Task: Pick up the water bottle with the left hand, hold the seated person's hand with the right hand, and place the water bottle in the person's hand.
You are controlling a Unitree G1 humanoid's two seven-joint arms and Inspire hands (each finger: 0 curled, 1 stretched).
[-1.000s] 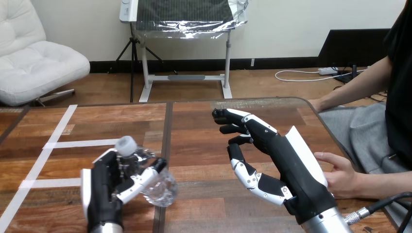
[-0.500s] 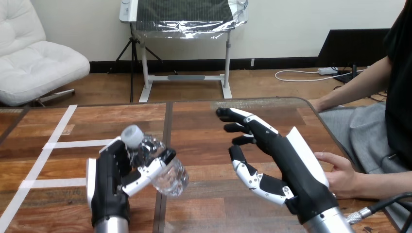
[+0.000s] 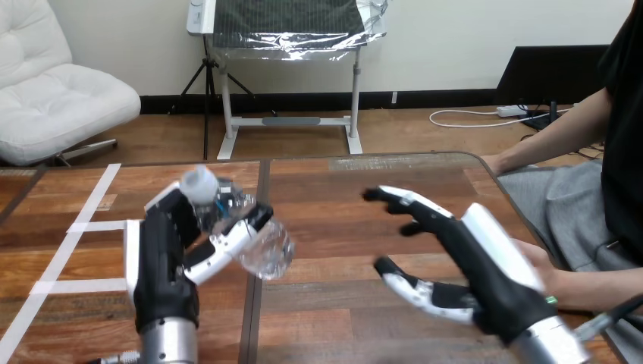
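A clear plastic water bottle (image 3: 254, 239) with a white cap is held above the table at the left, tilted, with my left hand (image 3: 163, 258) shut on it, fingers and thumb curled round its neck and body. My right hand (image 3: 462, 258) is open at the right, fingers spread and pointing away over the table. The person's hand (image 3: 547, 274) rests at the table's right edge, mostly hidden behind my right hand. I cannot tell whether the two touch.
White tape lines (image 3: 83, 220) mark the wooden table (image 3: 326, 197) at the left. A dark seam (image 3: 260, 189) runs down the table's middle. The person's other arm (image 3: 531, 148) rests beyond the far right corner.
My left hand has lifted the bottle higher and farther from me. My right hand has shifted right, covering more of the person's hand.
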